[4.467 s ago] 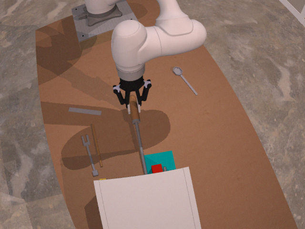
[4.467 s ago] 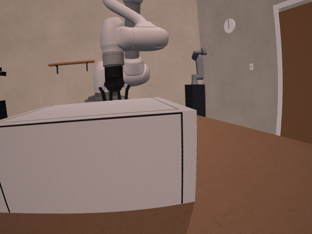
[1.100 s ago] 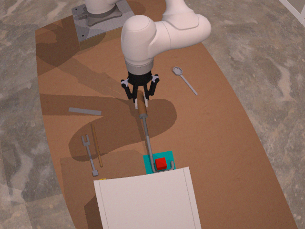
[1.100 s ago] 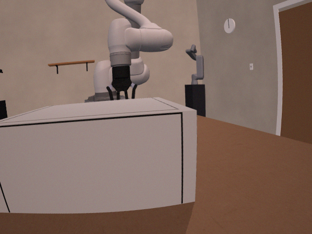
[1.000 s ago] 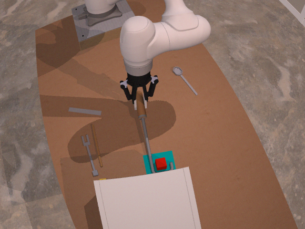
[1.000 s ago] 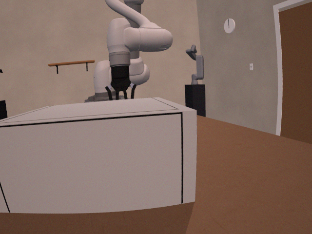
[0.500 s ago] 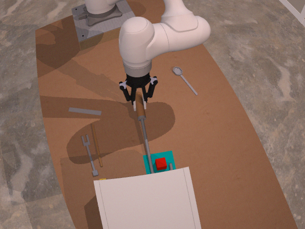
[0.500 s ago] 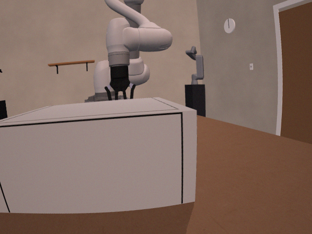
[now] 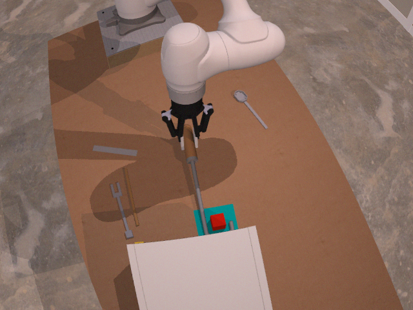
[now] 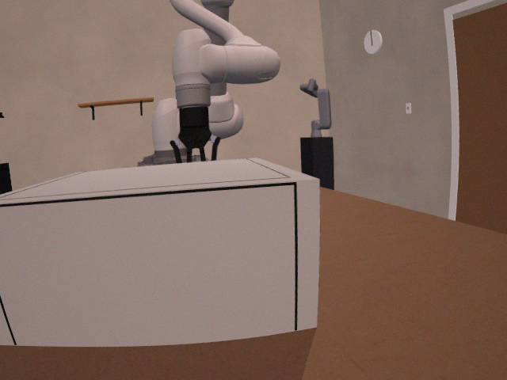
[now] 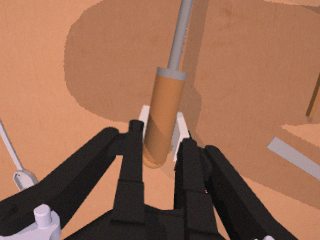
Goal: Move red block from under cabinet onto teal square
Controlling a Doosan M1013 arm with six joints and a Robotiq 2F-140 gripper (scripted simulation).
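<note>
A brown worktop (image 9: 300, 186) carries a white cabinet (image 9: 200, 270). The tool (image 9: 189, 144) clamps a hook rod's wooden handle (image 9: 191, 146). Ahead of the tool, the red block (image 9: 218, 221) sits on the teal square (image 9: 203, 213).

The white box-shaped cabinet (image 9: 200, 270) covers the far end of the grey metal hook rod (image 9: 197, 186) and the back edge of the flat teal square (image 9: 203, 220) in the top view. In the exterior view, the cabinet (image 10: 155, 261) hides the black two-finger gripper's fingertips (image 10: 195, 154) and everything on the table behind it.
</note>
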